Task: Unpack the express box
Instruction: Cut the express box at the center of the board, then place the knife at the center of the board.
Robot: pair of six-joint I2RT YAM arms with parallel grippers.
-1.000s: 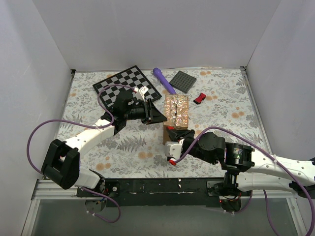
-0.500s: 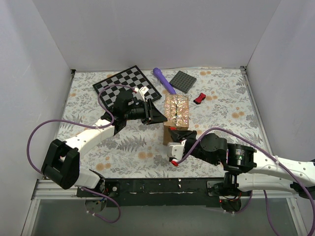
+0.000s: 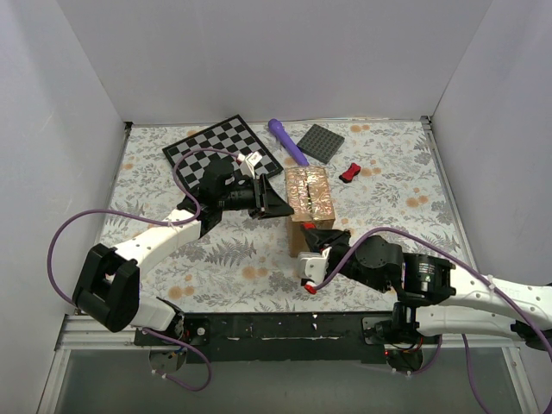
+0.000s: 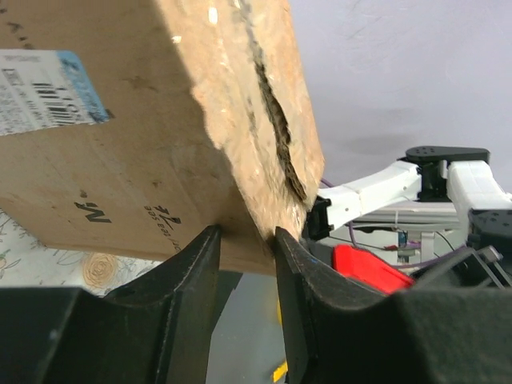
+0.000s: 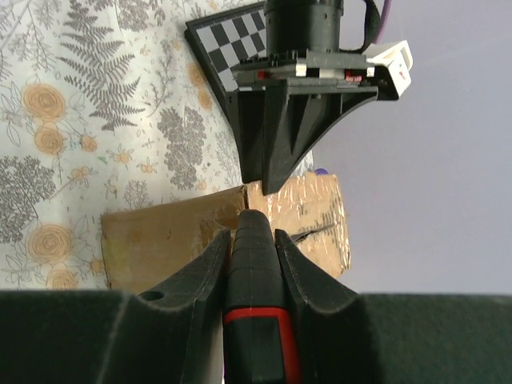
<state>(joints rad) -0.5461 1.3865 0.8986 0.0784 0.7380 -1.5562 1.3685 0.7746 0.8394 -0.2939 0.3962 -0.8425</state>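
The express box (image 3: 310,191), brown cardboard with shiny tan tape on top, stands mid-table. My left gripper (image 3: 280,207) comes at it from the left and is shut on its edge. In the left wrist view both jaws (image 4: 244,238) pinch the lower corner of the express box (image 4: 160,144). My right gripper (image 3: 317,243) is at the box's near side, shut on a black tool with a red band (image 5: 254,272). The tool's tip touches the top edge of the box (image 5: 168,240), just below the left gripper (image 5: 296,128).
A checkerboard (image 3: 226,147) lies at the back left. Behind the box are a purple cylinder (image 3: 287,141), a dark grey square plate (image 3: 322,142) and a small red object (image 3: 349,172). White walls close in three sides of the floral table (image 3: 155,185).
My right gripper and its tool have moved a little to the right. The left gripper has kept its hold on the box.
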